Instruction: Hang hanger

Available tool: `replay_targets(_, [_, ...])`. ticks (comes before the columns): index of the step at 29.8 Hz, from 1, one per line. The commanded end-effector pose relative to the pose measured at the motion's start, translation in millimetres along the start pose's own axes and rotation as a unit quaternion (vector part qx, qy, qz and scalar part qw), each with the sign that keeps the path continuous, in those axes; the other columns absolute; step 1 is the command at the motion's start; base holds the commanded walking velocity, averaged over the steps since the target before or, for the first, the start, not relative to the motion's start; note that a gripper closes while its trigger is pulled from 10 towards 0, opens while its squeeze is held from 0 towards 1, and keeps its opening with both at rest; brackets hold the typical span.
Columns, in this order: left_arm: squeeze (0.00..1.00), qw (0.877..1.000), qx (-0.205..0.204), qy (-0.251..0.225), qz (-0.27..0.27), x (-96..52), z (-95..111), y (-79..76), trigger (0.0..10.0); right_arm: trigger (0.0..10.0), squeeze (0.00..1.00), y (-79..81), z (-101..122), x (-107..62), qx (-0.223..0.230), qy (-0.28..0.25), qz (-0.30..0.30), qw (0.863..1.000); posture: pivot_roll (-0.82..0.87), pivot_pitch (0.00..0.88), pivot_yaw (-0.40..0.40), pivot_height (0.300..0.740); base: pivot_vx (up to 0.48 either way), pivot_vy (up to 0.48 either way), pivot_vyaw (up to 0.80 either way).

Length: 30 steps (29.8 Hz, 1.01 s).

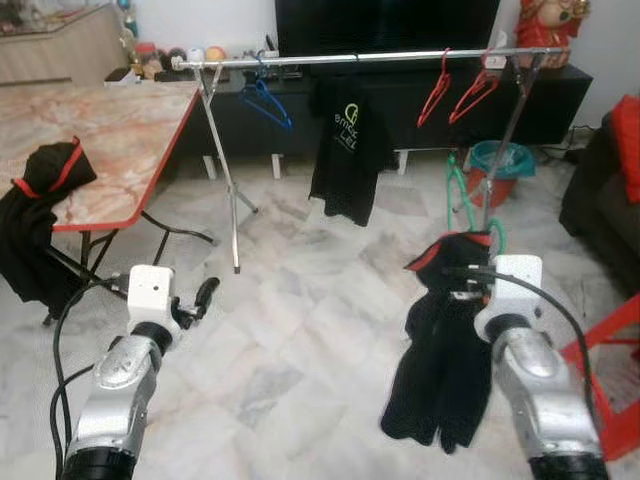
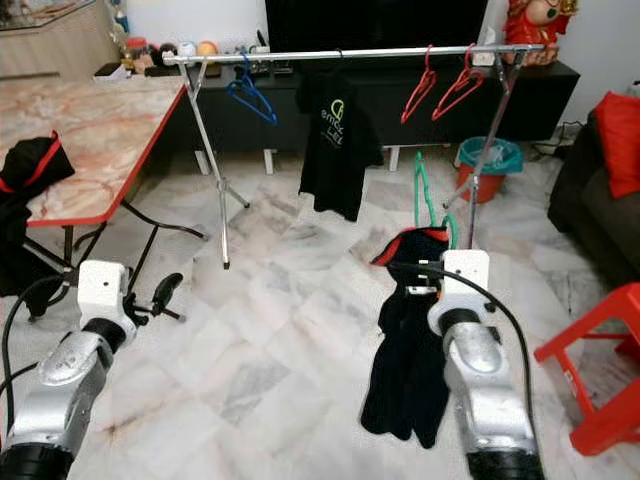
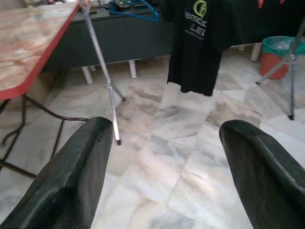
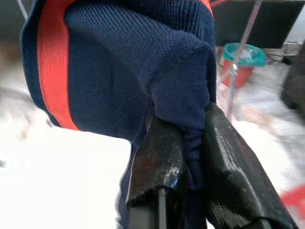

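Right wrist view shows our right gripper (image 4: 190,162) with its jaws clamped on a fold of the dark garment (image 1: 440,350), which has a red band and sits on a green hanger (image 1: 458,190) whose hook rises above the collar; seen from the head, this load hangs low at near right, well short of the rail (image 1: 370,60) of the clothes rack at the far side. We judge the step in hand to be carrying the hanger to the rail: we should raise it so the hook clears the bar, then lower the hook onto a free stretch, most likely between the black T-shirt (image 1: 350,160) and the two red hangers (image 1: 455,90). Our grip is on cloth rather than on the hanger, so it may swing or slip. The left gripper (image 3: 167,162) is at near left, jaws apart and empty. A blue hanger (image 1: 265,100) occupies the rail's left part. The rack's right leg (image 1: 505,150), a teal bucket (image 1: 500,165) and a red stool (image 1: 615,370) crowd the right approach; another dark garment (image 1: 40,220) drapes off the surface (image 1: 110,130) at left.
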<state>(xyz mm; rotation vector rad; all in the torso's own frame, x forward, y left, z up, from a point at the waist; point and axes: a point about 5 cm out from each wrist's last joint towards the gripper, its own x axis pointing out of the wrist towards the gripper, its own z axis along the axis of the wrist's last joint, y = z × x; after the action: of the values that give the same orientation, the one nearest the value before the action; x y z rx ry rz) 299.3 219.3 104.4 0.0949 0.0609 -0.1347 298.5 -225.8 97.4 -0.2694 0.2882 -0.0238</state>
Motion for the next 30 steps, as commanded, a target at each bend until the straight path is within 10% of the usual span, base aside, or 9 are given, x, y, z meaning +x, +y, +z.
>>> replay_targets(1, [0.0, 1.0, 0.017, 0.011, -0.017, 2.5, 0, -1.9, 10.0, 10.0, 0.0, 6.2, -1, 4.9, -0.059, 0.029, 0.029, 0.997, -0.1, 0.0, 0.018, 0.74, 0.0, 0.0, 0.0])
replay_targets(5, [0.0, 0.998, 0.029, 0.02, -0.052, 3.6, 2, -5.0, 10.0, 10.0, 0.0, 14.6, 7, 2.8, -0.141, 0.029, 0.174, 0.974, -0.1, 0.0, 0.019, 0.74, 0.0, 0.0, 0.0])
replay_targets(6, [0.0, 0.997, 0.036, 0.023, -0.066, 4.2, 3, -4.7, 10.0, 10.0, 0.0, 15.6, 12, -1.1, -0.197, 0.028, 0.239, 0.95, -0.11, 0.0, 0.018, 0.74, 0.0, 0.0, 0.0])
replay_targets(14, [0.0, 0.992, 0.046, 0.033, -0.114, 3.1, 6, -7.4, 10.0, 10.0, 0.0, -8.5, 27, -8.1, -0.32, 0.045, 0.344, 0.881, -0.1, 0.0, 0.008, 0.74, 0.0, 0.0, 0.0])
replay_targets(19, [0.0, 0.984, 0.053, 0.06, -0.158, -3.9, -1, -10.5, 10.0, 10.0, 0.0, -16.1, 37, -13.8, -0.329, 0.032, 0.4, 0.855, -0.1, 0.0, 0.008, 0.74, 0.0, 0.0, 0.0])
replay_targets(23, [0.0, 0.972, 0.048, 0.099, -0.208, -11.9, -10, -14.0, 10.0, 10.0, 0.0, -15.5, 59, -10.7, -0.295, -0.016, 0.407, 0.864, -0.09, 0.0, 0.003, 0.74, 0.0, 0.0, 0.0])
replay_targets(30, [0.0, 0.96, 0.006, 0.101, -0.26, -11.9, -8, -27.9, 10.0, 10.0, 0.0, 9.7, 79, -19.8, -0.258, -0.076, 0.488, 0.83, -0.08, 0.0, -0.003, 0.74, 0.0, 0.0, 0.0])
